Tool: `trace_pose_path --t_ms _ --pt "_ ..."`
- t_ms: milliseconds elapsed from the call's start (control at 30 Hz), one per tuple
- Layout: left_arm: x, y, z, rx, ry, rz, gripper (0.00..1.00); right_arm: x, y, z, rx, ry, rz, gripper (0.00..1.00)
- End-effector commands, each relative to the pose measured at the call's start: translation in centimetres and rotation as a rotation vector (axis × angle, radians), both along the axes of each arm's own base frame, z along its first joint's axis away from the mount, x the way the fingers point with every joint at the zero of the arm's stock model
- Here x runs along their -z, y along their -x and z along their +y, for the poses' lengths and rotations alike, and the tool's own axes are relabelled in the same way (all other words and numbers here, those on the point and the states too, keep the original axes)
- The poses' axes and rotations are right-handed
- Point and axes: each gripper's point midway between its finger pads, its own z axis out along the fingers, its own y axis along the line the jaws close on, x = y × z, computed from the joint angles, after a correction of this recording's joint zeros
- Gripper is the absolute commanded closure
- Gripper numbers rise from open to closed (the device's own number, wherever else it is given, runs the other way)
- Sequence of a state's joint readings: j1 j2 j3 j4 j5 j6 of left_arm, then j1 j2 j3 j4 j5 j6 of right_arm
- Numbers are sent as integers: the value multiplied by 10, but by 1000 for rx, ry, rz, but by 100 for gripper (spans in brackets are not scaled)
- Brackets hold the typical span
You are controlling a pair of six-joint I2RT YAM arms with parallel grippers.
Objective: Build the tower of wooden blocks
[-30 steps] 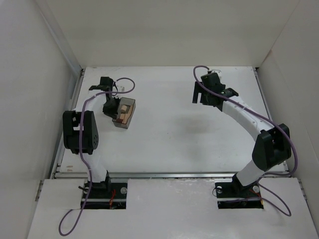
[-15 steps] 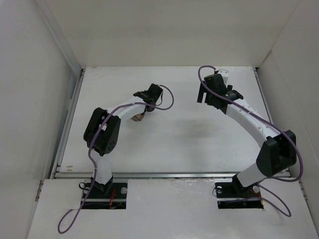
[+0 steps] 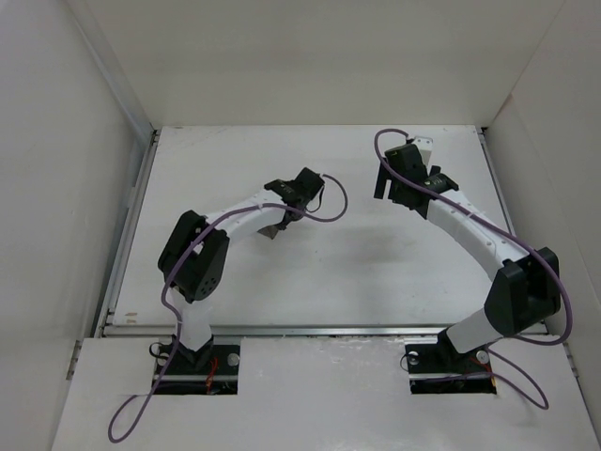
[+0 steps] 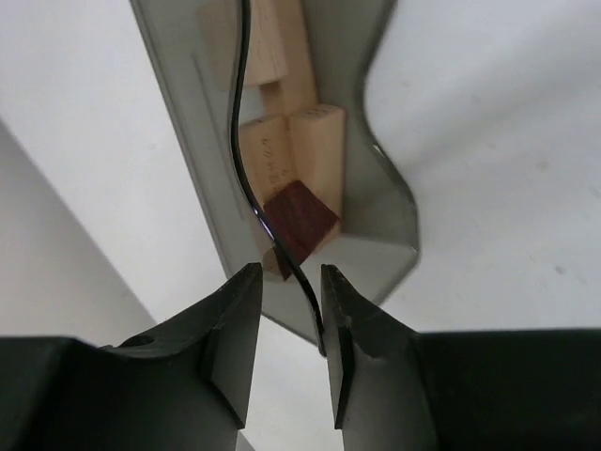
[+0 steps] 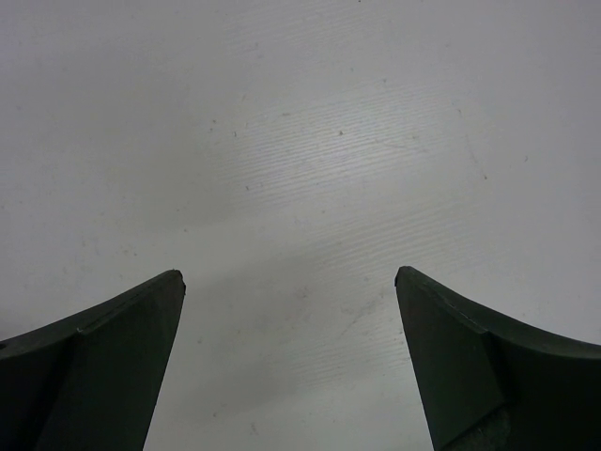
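Left pincer (image 4: 291, 274) slack over tray; right pincer (image 5: 289, 277) wide over table (image 5: 300, 141).

Tray (image 4: 376, 188) grey w/ thin blk strand over it. In it: pale wood blocks (image 4: 315, 150), plain grain, plus one dark red-brown cube (image 4: 299, 218). My left gripper (image 4: 289, 282) and right gripper (image 5: 289, 272) both blk. Table (image 3: 376, 263) white. Cables (image 3: 331, 202) purple.

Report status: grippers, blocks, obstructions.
Left gripper slightly open, above tray. Right gripper wide open above table. Pale blocks and red-brown cube lie in tray, tower unbuilt.
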State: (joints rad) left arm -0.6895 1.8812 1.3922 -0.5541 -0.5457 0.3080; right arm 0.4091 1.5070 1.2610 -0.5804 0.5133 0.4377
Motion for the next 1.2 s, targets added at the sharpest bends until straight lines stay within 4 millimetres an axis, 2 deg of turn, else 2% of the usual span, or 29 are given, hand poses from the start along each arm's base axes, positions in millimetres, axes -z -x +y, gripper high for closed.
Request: trace_pose_path --t_ms 0,100,133,167,233,267,333,367,400,433,467,567,700,733,767,833,867,900,933,967,1000,1033,1067,1167 --pt "-23 23 -19 44 171 91 70 -12 1 -2 20 1 -39 0" --pt "-42 21 -28 53 233 67 56 -12 1 -2 20 1 -39 0" --pt "-50 15 -22 23 269 50 50 -9 0 -2 20 5 -31 0" --pt "-53 12 -25 29 310 60 34 -12 -1 1 13 -6 -36 0" --pt "-67 -2 -25 11 378 33 21 -8 -2 3 5 -9 -25 0" --pt "-64 -11 -16 -27 399 40 19 -8 -2 3 5 -10 -24 0" --pt "-64 -22 -18 -27 477 65 19 -7 -2 4 -1 -16 -22 0" --pt "-54 -30 -9 -55 493 90 19 -4 -2 5 -1 -12 -13 0" --pt "-50 -31 -15 -40 542 129 19 -4 -2 5 -1 -12 -13 0" --pt "-50 -33 -16 -41 562 154 23 -4 -1 8 -10 -12 -13 0" --pt "-37 -33 -17 -48 569 202 25 -3 0 7 -10 -8 -5 0" --pt "-24 -27 -23 -20 602 285 31 -3 2 5 -4 -2 -7 0" --pt "-11 -20 -30 -4 640 359 31 4 6 2 2 12 8 0" --pt "-14 -22 -31 1 664 360 31 1 6 1 2 9 -1 0" --pt "-10 -21 -32 0 667 376 32 1 6 1 2 9 -1 0" --pt "-4 -23 -29 -13 663 385 33 5 6 3 -4 6 10 0" --pt "1 -23 -27 -23 650 389 37 4 3 12 -41 -26 2 0" --pt "-2 -26 -28 -19 653 380 40 7 3 20 -79 -48 10 0" --pt "8 -27 -24 -47 651 398 43 19 2 30 -130 -68 41 0" --pt "4 -31 -25 -42 656 386 47 25 3 52 -225 -144 70 0" --pt "10 -32 -21 -57 653 395 58 32 3 62 -261 -178 90 0" --pt "7 -35 -21 -54 656 387 62 42 9 72 -295 -193 132 0" --pt "11 -34 -21 -57 653 395 65 62 14 80 -304 -205 197 0" --pt "11 -34 -21 -57 653 395 81 92 42 95 -351 -255 316 5"
